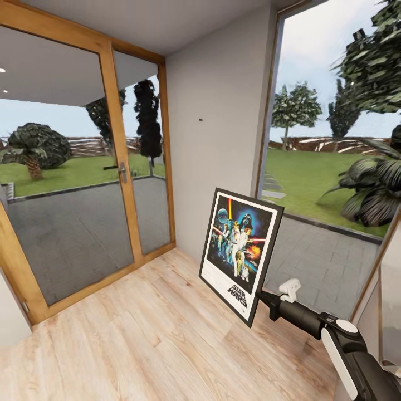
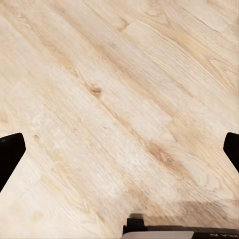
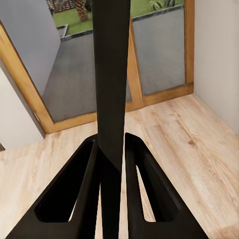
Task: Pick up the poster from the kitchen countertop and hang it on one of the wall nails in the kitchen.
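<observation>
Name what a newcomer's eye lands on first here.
The poster, held tilted in the air by the right pincer clamped on its edge, in front of the pale wall. Next, the wood-framed glass door to its left, and the tiny wall nail high above the poster.

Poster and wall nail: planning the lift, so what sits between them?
Bare pale wall; in the head view nothing crosses from the poster, held in the right hand, up to the wall nail.

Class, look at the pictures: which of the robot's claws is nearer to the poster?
Right. The right claw is shut on the poster at its right edge; the left claw hangs open over the wooden floor, apart from it.
</observation>
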### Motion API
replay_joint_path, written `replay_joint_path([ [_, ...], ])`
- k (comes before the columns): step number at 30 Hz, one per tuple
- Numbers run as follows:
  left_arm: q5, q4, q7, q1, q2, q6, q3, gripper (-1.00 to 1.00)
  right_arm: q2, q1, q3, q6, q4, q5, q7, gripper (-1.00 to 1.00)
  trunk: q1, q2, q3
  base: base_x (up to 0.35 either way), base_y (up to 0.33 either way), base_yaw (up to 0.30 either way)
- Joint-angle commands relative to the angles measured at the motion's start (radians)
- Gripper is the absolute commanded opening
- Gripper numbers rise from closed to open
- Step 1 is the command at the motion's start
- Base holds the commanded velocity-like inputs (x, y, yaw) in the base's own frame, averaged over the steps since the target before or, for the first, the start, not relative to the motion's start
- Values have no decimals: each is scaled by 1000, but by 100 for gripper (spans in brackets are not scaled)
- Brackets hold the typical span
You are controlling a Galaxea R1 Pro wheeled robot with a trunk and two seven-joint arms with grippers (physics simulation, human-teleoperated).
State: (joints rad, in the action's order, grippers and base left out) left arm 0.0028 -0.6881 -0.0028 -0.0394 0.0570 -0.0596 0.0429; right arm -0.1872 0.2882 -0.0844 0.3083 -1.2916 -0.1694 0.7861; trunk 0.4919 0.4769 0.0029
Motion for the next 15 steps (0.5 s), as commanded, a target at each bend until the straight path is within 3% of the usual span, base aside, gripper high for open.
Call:
replay_joint_path([
  [1,0,-1,0,-1,0,-2,1,100,0,0,-1,11,0,-11,4,-100,-4,-7,3,0,0,0],
  [11,0,-1,0,-1,0,-2,0,100,0,0,-1,11,0,-11,4,-100,-42,-77,35,0,0,0],
  [15,0,-1,0,-1,0,-2,0,100,0,0,-1,11,1,-11,4,-100,-42,-77,35,0,0,0],
])
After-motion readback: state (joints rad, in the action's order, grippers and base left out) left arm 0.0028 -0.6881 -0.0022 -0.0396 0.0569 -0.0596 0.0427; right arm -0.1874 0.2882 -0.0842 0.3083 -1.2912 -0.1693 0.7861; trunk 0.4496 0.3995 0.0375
